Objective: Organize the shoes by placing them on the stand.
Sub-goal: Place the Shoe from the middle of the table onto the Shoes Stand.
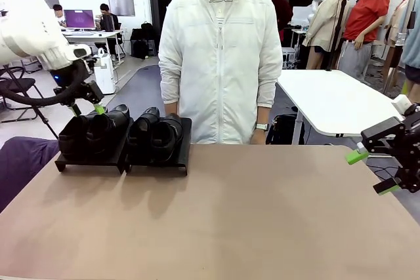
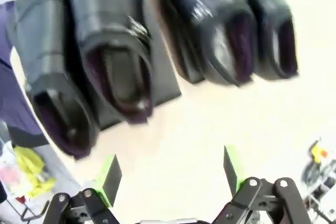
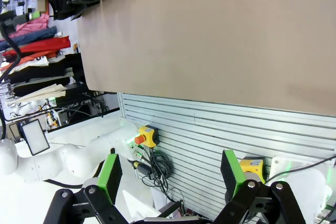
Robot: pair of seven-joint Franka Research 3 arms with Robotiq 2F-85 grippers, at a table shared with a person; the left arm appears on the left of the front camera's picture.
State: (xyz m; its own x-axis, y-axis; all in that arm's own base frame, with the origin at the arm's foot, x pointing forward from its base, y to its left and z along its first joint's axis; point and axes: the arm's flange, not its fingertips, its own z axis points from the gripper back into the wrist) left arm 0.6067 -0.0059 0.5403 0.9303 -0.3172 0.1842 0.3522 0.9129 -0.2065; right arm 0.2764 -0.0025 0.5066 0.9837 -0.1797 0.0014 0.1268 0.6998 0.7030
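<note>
Four shoes [image 1: 121,134] are set side by side in pairs on the stand [image 1: 157,164], which is placed at the far left of the table [image 1: 249,221]. A person [image 1: 220,57] is stationed behind the table's far edge.

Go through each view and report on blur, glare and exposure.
Front view: evenly lit and sharp, soft shadows under the stand. Left wrist view: motion-blurred shoes, table blown out pale, open left gripper fairly crisp. Right wrist view: sharp, rolled sideways, with wide-angle bending at the edges.
</note>
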